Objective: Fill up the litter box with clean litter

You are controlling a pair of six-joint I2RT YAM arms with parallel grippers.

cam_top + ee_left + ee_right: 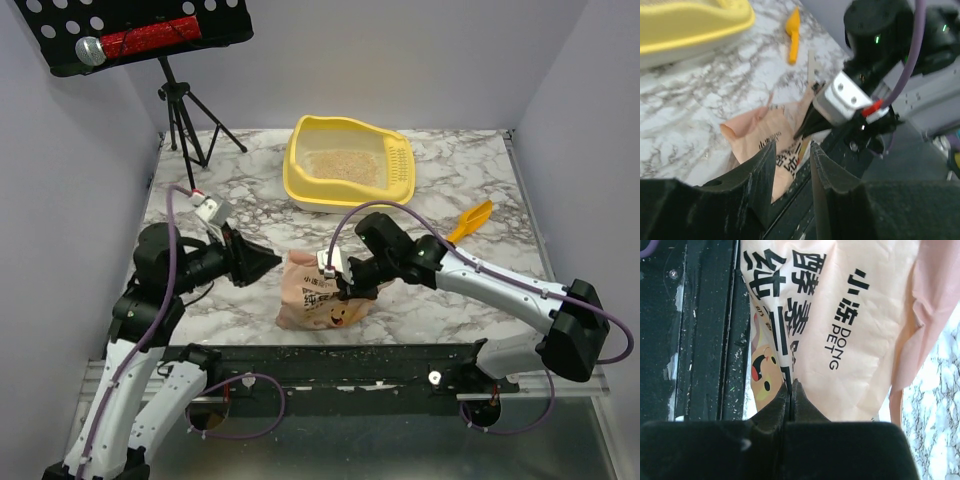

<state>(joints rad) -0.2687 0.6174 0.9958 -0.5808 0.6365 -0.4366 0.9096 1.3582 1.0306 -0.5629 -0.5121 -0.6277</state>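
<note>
Litter box lies crosswise — sieve end right.

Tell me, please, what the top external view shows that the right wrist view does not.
Only the top external view shows the large yellow plastic litter box holding pale beige sandy litter, the small yellow-orange scoop and the left arm's fingers, open. Only the right wrist view makes the DONG PET lettering on the tan-pink printed plastic bag legible, with the right arm's fingers shut, apparently pinching it. Both share that bag and the marble-patterned table.
</note>
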